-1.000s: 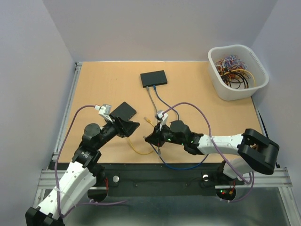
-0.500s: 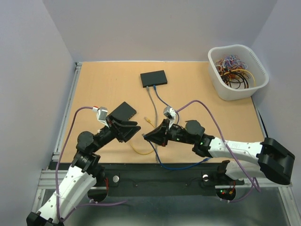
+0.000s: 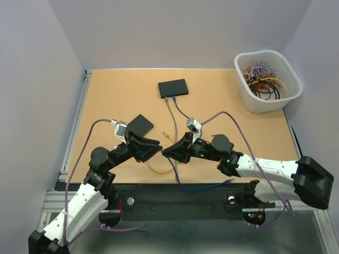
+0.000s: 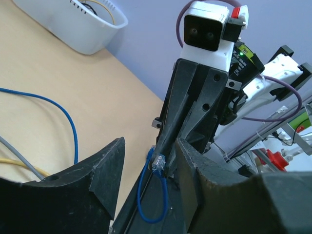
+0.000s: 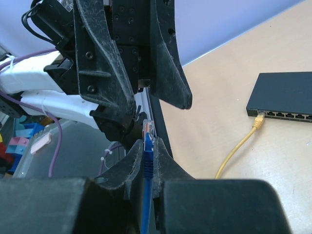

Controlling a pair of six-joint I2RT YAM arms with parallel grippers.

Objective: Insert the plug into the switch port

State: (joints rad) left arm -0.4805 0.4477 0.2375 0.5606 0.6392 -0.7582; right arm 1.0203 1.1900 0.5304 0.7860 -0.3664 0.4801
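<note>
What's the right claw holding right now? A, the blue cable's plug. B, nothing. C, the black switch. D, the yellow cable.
A: in the right wrist view, the right claw is shut on the blue cable's plug, its clear tip sticking out.

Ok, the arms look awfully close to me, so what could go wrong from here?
The open left end effector sits tip to tip with the right end effector, so they could collide. Only a short tip of the blue plug sticks out of that grip, so it may slip or twist.
</note>
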